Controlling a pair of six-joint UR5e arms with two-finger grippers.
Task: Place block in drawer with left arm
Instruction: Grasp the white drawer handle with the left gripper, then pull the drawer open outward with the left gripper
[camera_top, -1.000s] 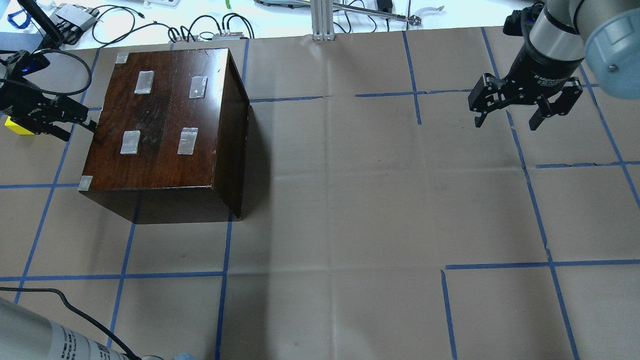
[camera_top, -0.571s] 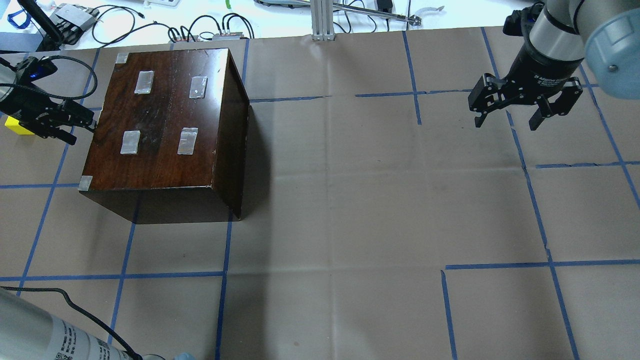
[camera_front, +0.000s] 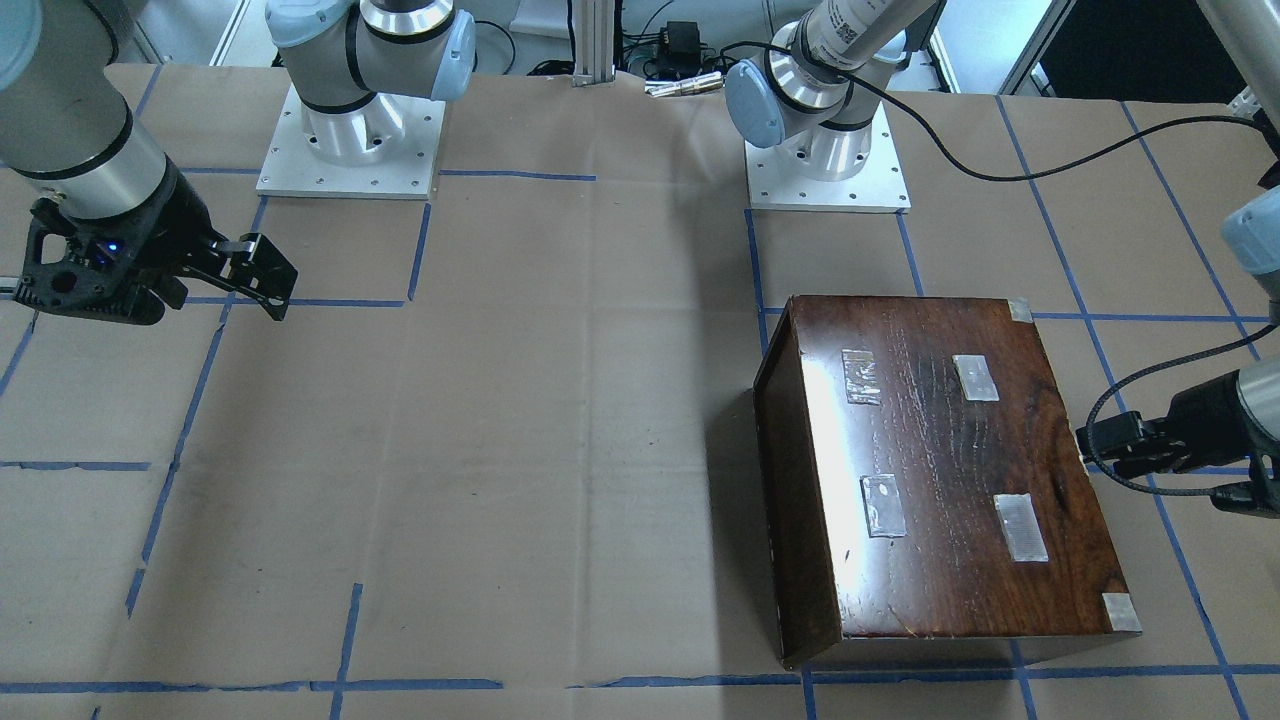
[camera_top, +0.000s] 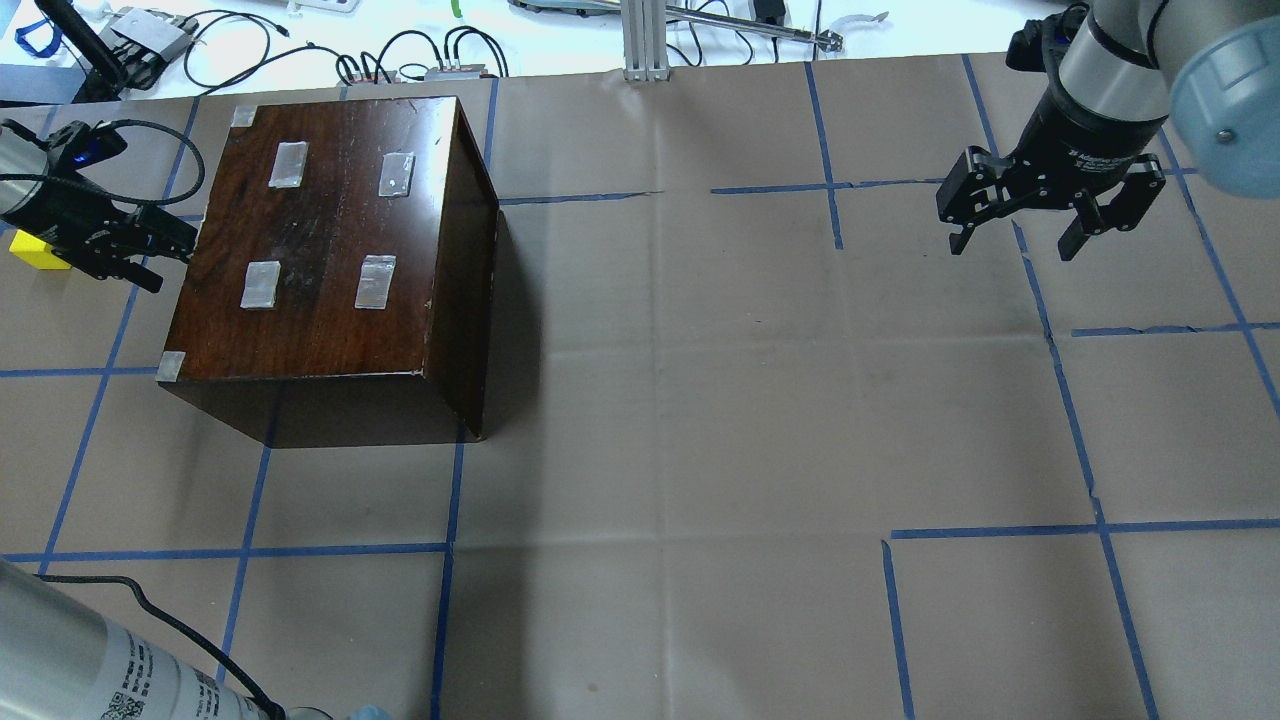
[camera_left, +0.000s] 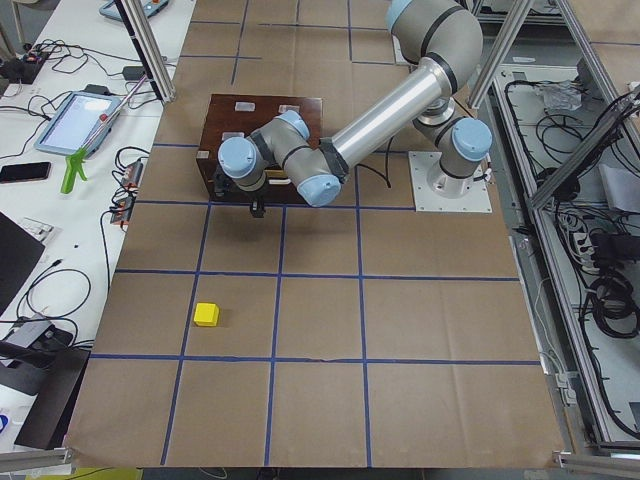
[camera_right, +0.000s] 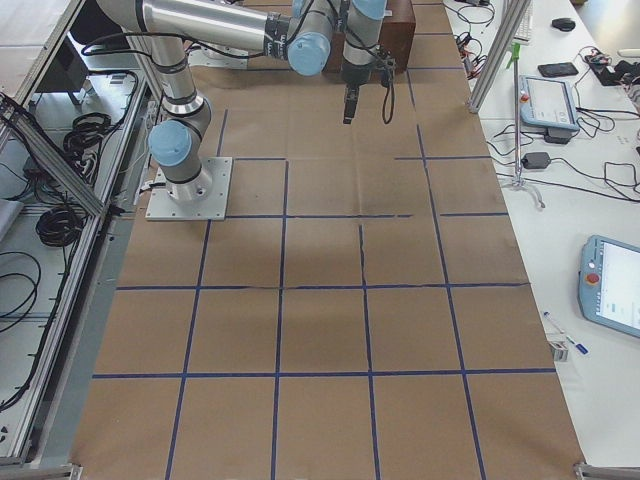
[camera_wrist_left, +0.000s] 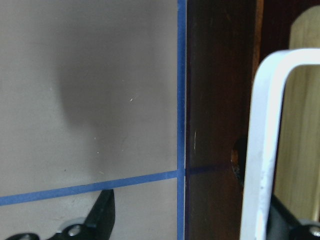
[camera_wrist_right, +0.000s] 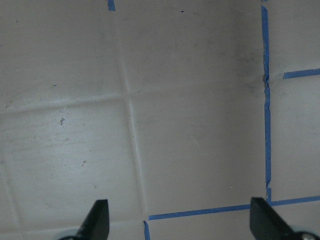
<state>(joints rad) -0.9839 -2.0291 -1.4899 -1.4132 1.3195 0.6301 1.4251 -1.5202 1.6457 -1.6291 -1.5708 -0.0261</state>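
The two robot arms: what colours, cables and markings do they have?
Both arms are silver-grey tubes with pale blue joint caps and black grippers. The left arm carries a looping black cable and a printed label; the right arm's wrist bears white lettering.

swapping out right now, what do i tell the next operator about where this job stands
Left gripper: open, at the drawer front on the box, with the white handle between its fingers, not clamped.
Right gripper: open, empty, hovering over the table far from the box.
Block: lying on the table, apart from the box.
Done: left gripper lined up on the handle.
Left: the drawer looks not yet pulled out; open it, fetch the block, place it inside.
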